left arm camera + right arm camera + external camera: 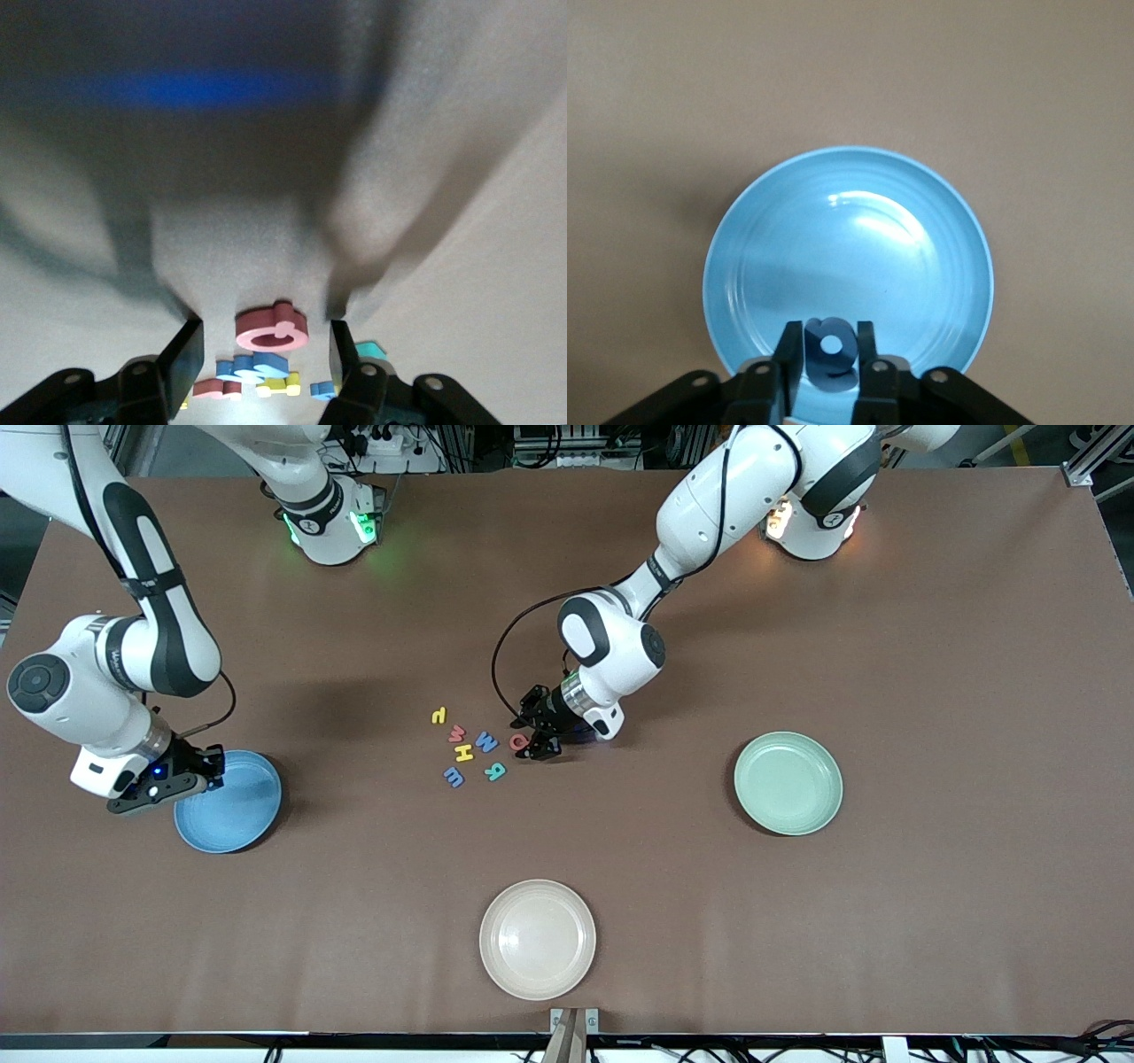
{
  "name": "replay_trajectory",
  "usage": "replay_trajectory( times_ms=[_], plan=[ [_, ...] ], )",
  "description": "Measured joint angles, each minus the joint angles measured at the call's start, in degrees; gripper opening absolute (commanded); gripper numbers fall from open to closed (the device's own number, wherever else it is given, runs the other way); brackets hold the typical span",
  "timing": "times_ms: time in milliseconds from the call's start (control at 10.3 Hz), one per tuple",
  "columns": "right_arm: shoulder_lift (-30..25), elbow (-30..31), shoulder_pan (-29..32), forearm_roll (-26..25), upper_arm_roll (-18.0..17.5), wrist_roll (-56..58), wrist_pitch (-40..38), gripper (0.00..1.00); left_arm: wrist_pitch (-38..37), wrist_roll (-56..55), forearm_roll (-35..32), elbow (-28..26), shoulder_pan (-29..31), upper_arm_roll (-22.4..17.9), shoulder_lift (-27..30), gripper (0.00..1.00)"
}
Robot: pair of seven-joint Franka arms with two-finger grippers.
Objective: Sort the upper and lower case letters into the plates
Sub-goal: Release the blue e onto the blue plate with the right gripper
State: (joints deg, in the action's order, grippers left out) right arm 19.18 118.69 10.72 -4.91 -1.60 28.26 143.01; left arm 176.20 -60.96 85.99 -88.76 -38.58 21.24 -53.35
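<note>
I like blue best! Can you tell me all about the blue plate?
The blue plate is round, shallow and sky blue, with a smooth, slightly shiny inside and faint rings. It lies flat on the brown table at the right arm's end. Nothing rests in it yet. The right gripper hangs over its edge, with a small dark blue letter between its fingers.

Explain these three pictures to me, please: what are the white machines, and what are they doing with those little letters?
They are two robot arms, each ending in a two-finger gripper. The big picture looks down from a camera across the table; the other two come from cameras on the arms' wrists. On the brown table lie small foam letters, a blue plate, a mint green plate and a cream-white plate. The left gripper stands open around a red letter lying on the table. The right gripper hangs over the blue plate with a dark blue letter between its fingers.
</note>
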Motion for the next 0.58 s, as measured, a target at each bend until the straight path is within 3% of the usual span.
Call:
replay_trajectory(
  times_ms=[97, 194, 387, 581],
  plan=[
    [0.38, -0.83, -0.07, -0.06, -0.17, 0.06, -0.39, 1.0, -0.02, 0.02, 0.0, -0.13, -0.01, 0.09, 0.03, 0.25],
    [0.59, -1.38, -0.1, -0.09, -0.22, 0.09, -1.0, 1.0, -0.16, 0.02, 0.0, -0.22, -0.01, 0.15, 0.05, 0.13],
    [0.65, -1.57, -0.1, -0.12, -0.23, 0.12, -1.77, 1.0, 0.0, 0.33, -0.03, -0.76, 0.1, 0.16, 0.52, 0.0],
    [0.67, -1.59, -0.11, -0.14, -0.25, 0.14, -1.86, 1.0, -0.01, 0.33, -0.04, -0.77, 0.11, 0.17, 0.53, 0.0]
  ],
)
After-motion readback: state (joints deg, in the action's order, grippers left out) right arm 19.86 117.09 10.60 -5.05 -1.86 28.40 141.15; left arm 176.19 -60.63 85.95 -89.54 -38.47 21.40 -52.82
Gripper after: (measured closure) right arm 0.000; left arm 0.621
